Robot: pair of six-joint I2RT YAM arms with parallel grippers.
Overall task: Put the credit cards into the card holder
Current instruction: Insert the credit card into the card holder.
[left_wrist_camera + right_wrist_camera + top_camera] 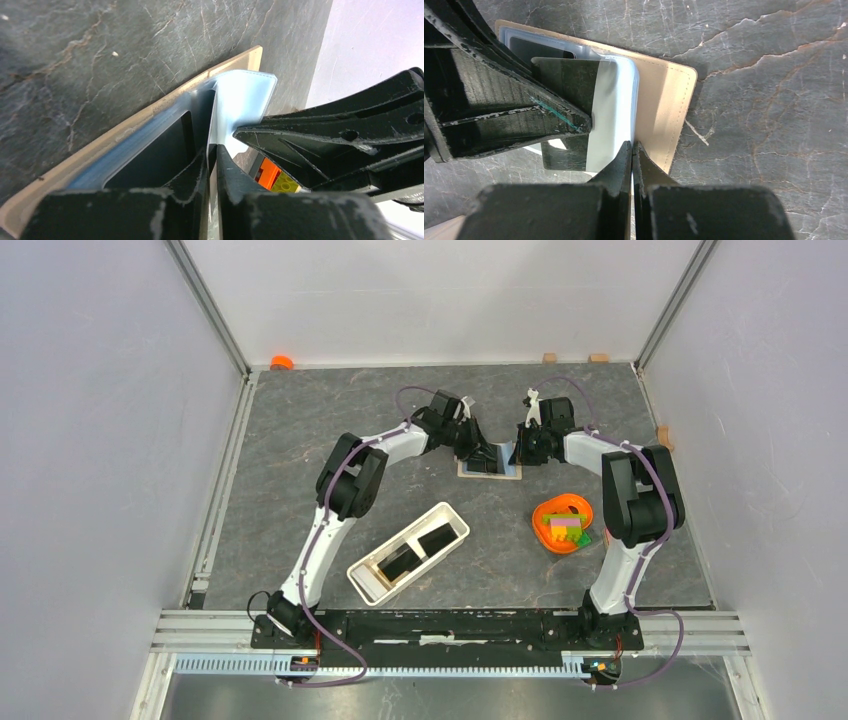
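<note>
The card holder [490, 468] is a tan wallet [664, 100] with clear plastic sleeves, lying flat at the middle back of the table. Both grippers meet over it. My left gripper [212, 149] is shut on a thin black credit card [566, 80] that stands edge-on, partly inside a raised sleeve [245, 97]. My right gripper [632, 145] is shut on that sleeve's free edge. Another black card [160, 150] lies flat in a sleeve underneath. Two more black cards [432, 537] lie in a long white tray [455, 515] nearer the arm bases.
An orange bowl [575, 508] with coloured blocks sits right of the tray, close to the right arm's elbow. A small orange object [282, 362] lies at the back left corner. Walls enclose the grey stone-patterned table on three sides.
</note>
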